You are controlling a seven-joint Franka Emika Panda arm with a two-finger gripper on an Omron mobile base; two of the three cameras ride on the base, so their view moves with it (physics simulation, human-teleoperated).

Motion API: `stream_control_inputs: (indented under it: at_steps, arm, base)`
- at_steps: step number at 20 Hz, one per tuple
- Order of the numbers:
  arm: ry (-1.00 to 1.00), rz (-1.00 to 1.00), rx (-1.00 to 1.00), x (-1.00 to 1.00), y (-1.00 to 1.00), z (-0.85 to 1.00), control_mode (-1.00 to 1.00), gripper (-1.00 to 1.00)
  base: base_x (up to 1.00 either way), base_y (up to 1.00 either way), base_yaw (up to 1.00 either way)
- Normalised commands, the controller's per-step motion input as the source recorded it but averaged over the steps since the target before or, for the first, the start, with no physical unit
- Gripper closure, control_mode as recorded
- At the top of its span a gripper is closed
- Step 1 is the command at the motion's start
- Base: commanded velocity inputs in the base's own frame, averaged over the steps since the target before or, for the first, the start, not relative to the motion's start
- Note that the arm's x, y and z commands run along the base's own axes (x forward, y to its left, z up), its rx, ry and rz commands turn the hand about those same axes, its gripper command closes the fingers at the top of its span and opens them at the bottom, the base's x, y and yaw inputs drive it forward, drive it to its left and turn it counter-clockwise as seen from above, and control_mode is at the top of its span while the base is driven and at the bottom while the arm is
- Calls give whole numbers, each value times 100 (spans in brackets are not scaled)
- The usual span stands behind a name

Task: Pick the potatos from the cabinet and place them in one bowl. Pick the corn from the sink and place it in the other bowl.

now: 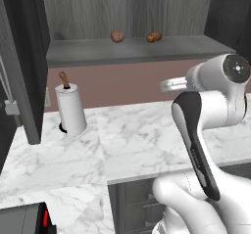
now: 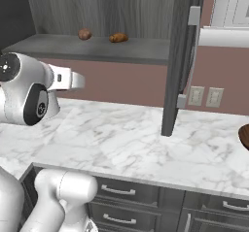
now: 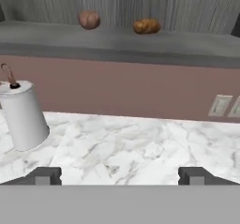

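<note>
Two potatos lie on the grey shelf (image 1: pixel 137 51) of the open cabinet (image 2: pixel 121 12): a rounder reddish-brown one (image 1: pixel 117 36) (image 2: pixel 84 34) (image 3: pixel 89 19) on the left and an oblong orange-brown one (image 1: pixel 154 37) (image 2: pixel 118 38) (image 3: pixel 146 26) on the right. My gripper (image 3: pixel 119 176) is open and empty, fingertips (image 3: pixel 45 175) wide apart. It hovers over the marble counter (image 3: pixel 140 143), below and short of the shelf. The dark brown bowl (image 2: pixel 244 137) peeks in at the counter's right edge. The corn, the sink and the other bowl are out of view.
A white paper towel roll (image 1: pixel 71 108) (image 3: pixel 22 115) stands on the counter at the left. The cabinet's open doors (image 1: pixel 24 66) (image 2: pixel 181 56) hang down on either side. Wall outlets (image 2: pixel 205 96) sit on the pink backsplash. Grey drawers (image 2: pixel 121 192) run below the counter.
</note>
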Motion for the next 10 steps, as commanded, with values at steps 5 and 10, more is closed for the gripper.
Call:
stream_control_inputs:
  at_steps: [5,10]
  arm:
    - [3,0,25,-52,-3,40,-100,-100]
    - [13,0,16,-26,-10,31,-100,-100]
  base:
    - [0,0,0]
    - [0,0,0]
